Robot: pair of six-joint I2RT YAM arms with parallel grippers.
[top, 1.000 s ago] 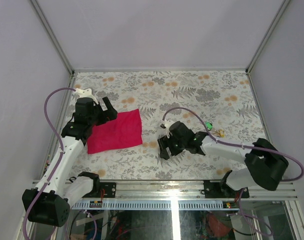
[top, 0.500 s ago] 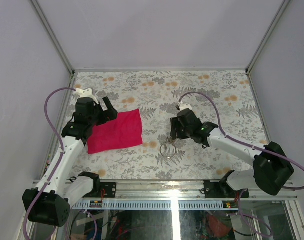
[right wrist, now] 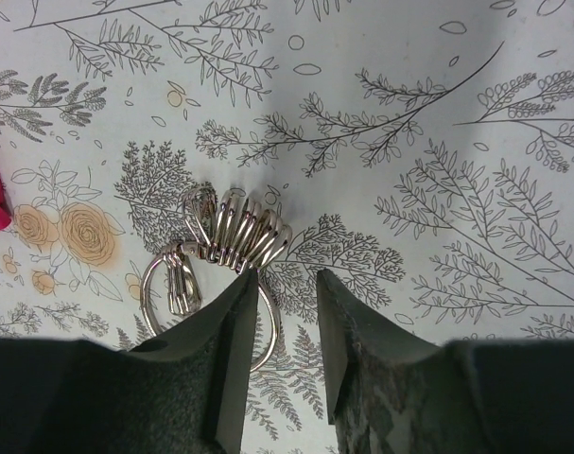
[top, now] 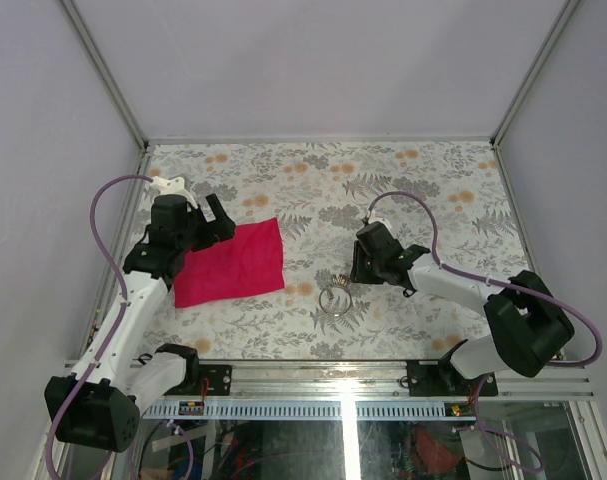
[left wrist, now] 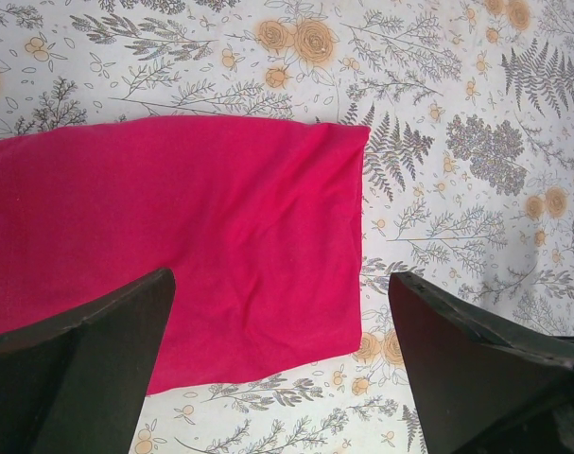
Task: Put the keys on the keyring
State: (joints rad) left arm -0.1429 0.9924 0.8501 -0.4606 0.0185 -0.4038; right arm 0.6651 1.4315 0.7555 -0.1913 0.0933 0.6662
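**Right gripper at the keyring**

Hangs just to the far right of the keyring, fingers angled down toward it. Holds the 2 dark fingers a narrow gap apart in the wrist view, clamping nothing, with the right rim of the 1 large ring running into that gap. Cannot tell whether touching. Shows the keyring flat on the floral table near the middle, right of the magenta cloth, with a fan of thin silvery loops on the large ring. Over on the left, keeps the left gripper above the cloth's far-left part, jaws wide apart, gripping nothing.
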